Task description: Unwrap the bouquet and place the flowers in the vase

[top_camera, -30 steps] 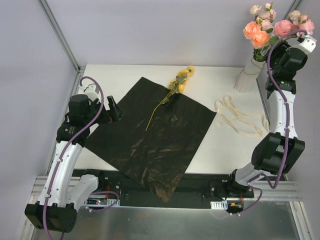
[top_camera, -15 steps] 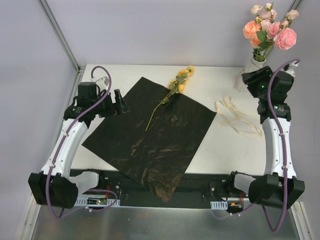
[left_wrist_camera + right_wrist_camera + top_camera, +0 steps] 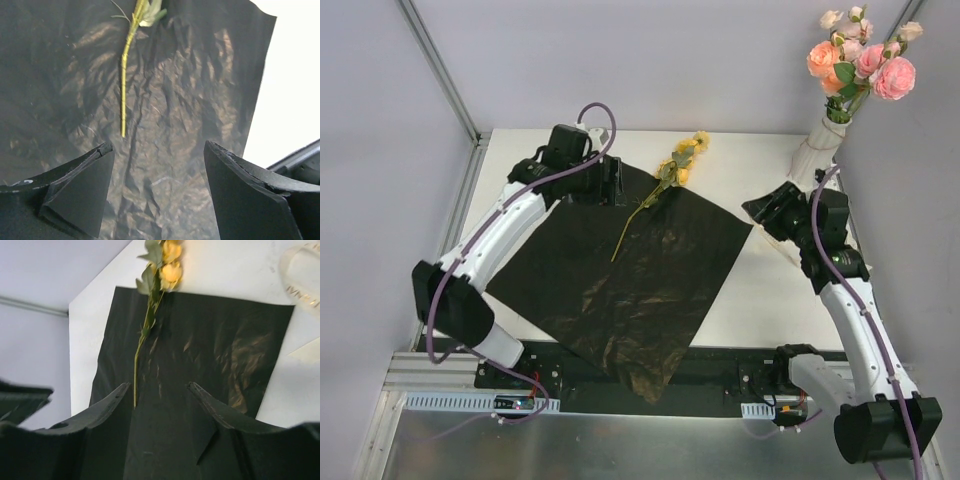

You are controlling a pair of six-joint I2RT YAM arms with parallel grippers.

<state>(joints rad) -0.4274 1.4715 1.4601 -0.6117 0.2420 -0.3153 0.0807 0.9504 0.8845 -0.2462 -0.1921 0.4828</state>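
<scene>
The black sheet [image 3: 630,280] lies unwrapped and flat on the white table. One yellow flower [image 3: 680,158] rests across its far-right edge, with the stem [image 3: 123,85] running down toward the middle. The white ribbed vase [image 3: 817,152] stands at the far right and holds pink and peach flowers [image 3: 860,60]. My left gripper [image 3: 613,185] hovers open over the sheet's far-left edge, left of the stem, nothing between its fingers [image 3: 85,195]. My right gripper [image 3: 758,210] is open above the sheet's right corner, facing the yellow flower [image 3: 167,265] and empty.
A cream ribbon [image 3: 305,270] lies on the table right of the sheet, mostly hidden under my right arm in the top view. Grey walls and a metal frame post [image 3: 440,70] enclose the table. The sheet's near corner hangs over the table's front edge [image 3: 650,385].
My left arm swung from the table's left edge to the sheet's far corner and its jaws narrowed a little. My right arm dropped from the vase's flowers toward the sheet's right corner.
</scene>
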